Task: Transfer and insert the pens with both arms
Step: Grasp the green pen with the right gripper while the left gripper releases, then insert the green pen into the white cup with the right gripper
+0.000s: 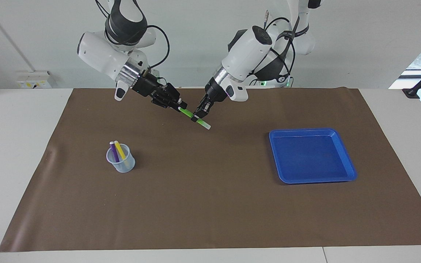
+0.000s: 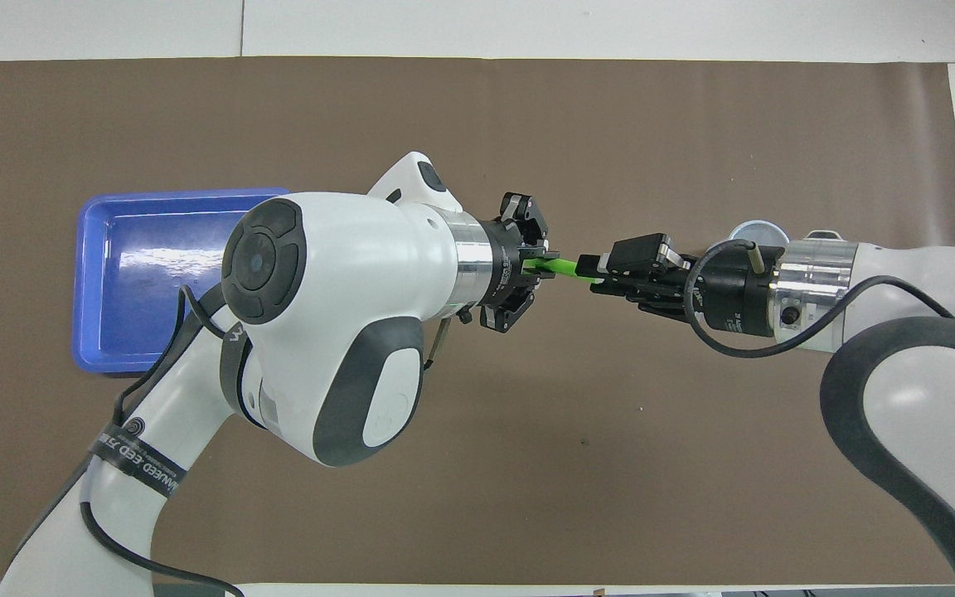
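Two grippers are meeting on one light green pen [image 1: 195,118] in the air above the brown mat [image 1: 210,204], between the cup and the tray. The left gripper [image 1: 198,117] is pinching the pen near its middle, with the pale end jutting past its fingers, while the right gripper [image 1: 178,106] is closing on the other end; whether that second hold is already firm cannot be told. The pen is looking light, stiff and smooth, so it is likely calling for a hold across the barrel, away from the tapered end. A yellow pen [image 1: 120,151] and a purple pen [image 1: 114,151] are standing tilted in the clear cup [image 1: 121,160], toward the right arm's end. The blue tray [image 1: 311,155] is lying toward the left arm's end. The mat is lying flat on a white table [image 1: 13,153] before a plain pale wall [image 1: 196,36].
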Motion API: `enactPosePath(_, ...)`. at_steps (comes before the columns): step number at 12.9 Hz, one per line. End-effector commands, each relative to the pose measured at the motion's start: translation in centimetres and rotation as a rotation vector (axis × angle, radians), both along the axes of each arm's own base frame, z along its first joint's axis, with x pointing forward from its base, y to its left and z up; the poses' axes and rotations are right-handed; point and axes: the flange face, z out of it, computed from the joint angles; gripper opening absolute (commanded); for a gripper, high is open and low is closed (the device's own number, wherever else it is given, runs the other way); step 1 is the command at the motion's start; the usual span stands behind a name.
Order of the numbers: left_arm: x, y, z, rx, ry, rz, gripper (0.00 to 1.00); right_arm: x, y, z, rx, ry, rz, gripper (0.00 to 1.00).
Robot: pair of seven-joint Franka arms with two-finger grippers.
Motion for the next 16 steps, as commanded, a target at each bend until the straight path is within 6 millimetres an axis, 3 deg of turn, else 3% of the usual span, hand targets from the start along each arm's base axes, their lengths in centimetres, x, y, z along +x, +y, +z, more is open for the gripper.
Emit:
enactPosePath(1,-0.4,0.1,-0.1,-0.006,0.007,0.001,0.00,-0.6,-0.4,0.1,0.018,-0.010,-0.011,0.00)
enactPosePath(6,-0.5,0.2,-0.5,0.005,0.007,-0.006,0.00,-0.7,-0.3,0.0,0.024,0.003,0.001,0.00)
enactPosePath(7,-0.5,0.1,-0.5,0.008,0.005,-0.007,0.33,-0.6,-0.4,0.0,0.023,0.004,-0.001,0.00)
enactPosePath(8,-0.5,0.1,-0.5,0.018,-0.003,-0.013,0.98,-0.6,-0.4,0.0,0.015,0.000,0.005,0.00)
enactPosePath(10,-0.3,0.6,-0.5,0.067,-0.049,-0.048,1.00,-0.5,-0.6,0.1,-0.011,-0.004,0.039,0.00)
enactPosePath(13,0.9,2.7,-0.5,0.108,-0.116,-0.186,1.00,0.8,-5.6,2.0,-0.218,-0.017,0.193,0.00)
enactPosePath(16,2.9,7.8,-1.4,0.176,-0.160,-0.378,1.00,1.2,-10.8,3.5,-0.461,-0.083,0.373,0.00)
